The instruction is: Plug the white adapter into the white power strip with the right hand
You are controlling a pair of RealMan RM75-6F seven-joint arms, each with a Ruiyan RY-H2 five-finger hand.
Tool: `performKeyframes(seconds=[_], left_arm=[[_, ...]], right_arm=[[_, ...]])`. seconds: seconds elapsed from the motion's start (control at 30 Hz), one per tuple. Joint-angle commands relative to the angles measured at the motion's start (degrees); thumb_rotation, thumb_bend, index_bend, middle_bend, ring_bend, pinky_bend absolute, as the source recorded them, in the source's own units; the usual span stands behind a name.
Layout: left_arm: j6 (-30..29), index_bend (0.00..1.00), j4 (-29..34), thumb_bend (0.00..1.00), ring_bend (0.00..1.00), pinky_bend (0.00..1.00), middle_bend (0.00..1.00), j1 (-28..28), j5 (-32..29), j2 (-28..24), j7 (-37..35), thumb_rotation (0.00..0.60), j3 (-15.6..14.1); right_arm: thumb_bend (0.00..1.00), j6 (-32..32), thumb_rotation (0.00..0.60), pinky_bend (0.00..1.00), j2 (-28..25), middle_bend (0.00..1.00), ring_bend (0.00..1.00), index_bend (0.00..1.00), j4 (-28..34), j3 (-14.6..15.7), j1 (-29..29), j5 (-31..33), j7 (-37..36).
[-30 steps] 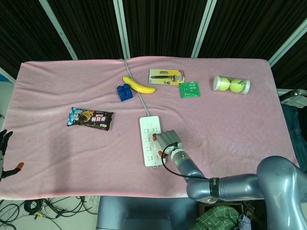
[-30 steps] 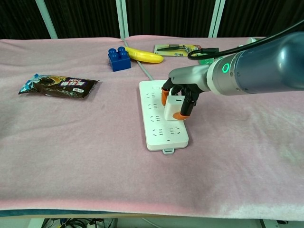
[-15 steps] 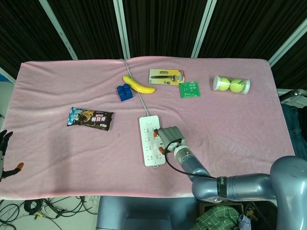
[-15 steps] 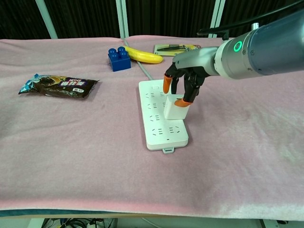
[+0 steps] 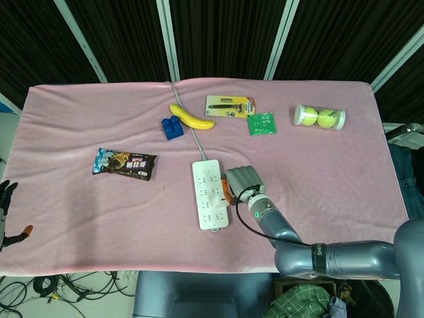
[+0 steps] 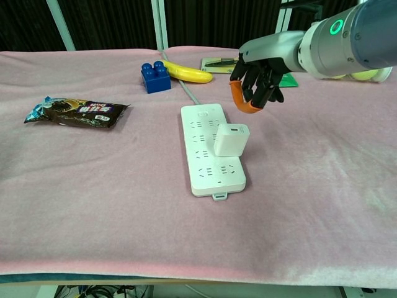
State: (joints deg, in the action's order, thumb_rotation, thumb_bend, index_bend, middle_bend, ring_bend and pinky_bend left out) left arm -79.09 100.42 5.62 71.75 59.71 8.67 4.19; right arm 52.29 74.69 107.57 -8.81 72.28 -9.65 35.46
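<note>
One white power strip (image 6: 211,149) lies on the pink cloth (image 6: 93,205) that covers the tabletop, with its long side going away from the robot. One white adapter (image 6: 232,139) stands upright on the strip, at the right edge of it and in the nearer half; in the chest view it seems to sit in a socket.

The right hand (image 6: 257,81) hangs above the cloth, just behind and to the right of the adapter, and it does not touch the adapter. Its fingers (image 6: 240,99) hang down, apart from each other and a little curled, with nothing between them. In the head view the right hand (image 5: 242,182) shows just beside the right edge of the strip.

To the left of the strip, well apart, lies one dark snack packet (image 6: 77,112). Behind the strip a grey cable (image 6: 184,89) runs away to the far edge. One blue toy brick (image 6: 155,77) stands left of this cable and one banana (image 6: 186,72) lies across it. Further right lie one tool in a card package (image 5: 230,106) and one small green packet (image 5: 262,123). Far right of the strip is one clear tube (image 5: 319,117) with two tennis balls inside.

The left hand (image 5: 8,213) shows only at the left edge of the head view, off the tabletop; its fingers are apart and hold nothing.
</note>
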Motion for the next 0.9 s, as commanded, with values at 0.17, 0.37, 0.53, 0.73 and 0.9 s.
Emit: performKeyframes(seconds=[0.17,0.37,0.53,0.73,0.9], left_arm=[[-0.11,0.01,0.19,0.23,0.00,0.00,0.00,-0.03,-0.04,0.02,0.15,0.600,-0.01],[-0.01,0.01,0.12,0.23,0.00,0.00,0.00,-0.02,-0.11,-0.05,-0.02,0.600,0.00],[0.14,0.01,0.11,0.23,0.00,0.00,0.00,0.06,-0.20,-0.08,-0.05,0.600,0.02],[0.16,0.01,0.16,0.23,0.00,0.00,0.00,0.07,-0.21,-0.15,-0.10,0.600,0.02],[0.22,0.01,0.15,0.23,0.00,0.00,0.00,0.09,-0.36,-0.17,-0.14,0.600,0.06]], right_arm=[[0.63,0.82,0.600,0.74,1.45,0.73,0.81,0.79,-0.09,1.14,-0.13,-1.90,0.32],[0.67,0.39,0.600,0.76,2.53,0.75,0.83,0.81,-0.85,1.36,0.42,-1.09,0.51],[0.67,-0.08,0.600,0.77,3.38,0.75,0.83,0.81,-1.58,1.39,0.78,-0.53,0.36],[0.67,-1.07,0.600,0.77,4.98,0.75,0.83,0.81,-3.05,1.15,1.26,-0.09,-0.17],[0.67,-1.03,0.600,0.77,6.33,0.75,0.83,0.81,-4.22,1.06,1.63,0.13,-0.43]])
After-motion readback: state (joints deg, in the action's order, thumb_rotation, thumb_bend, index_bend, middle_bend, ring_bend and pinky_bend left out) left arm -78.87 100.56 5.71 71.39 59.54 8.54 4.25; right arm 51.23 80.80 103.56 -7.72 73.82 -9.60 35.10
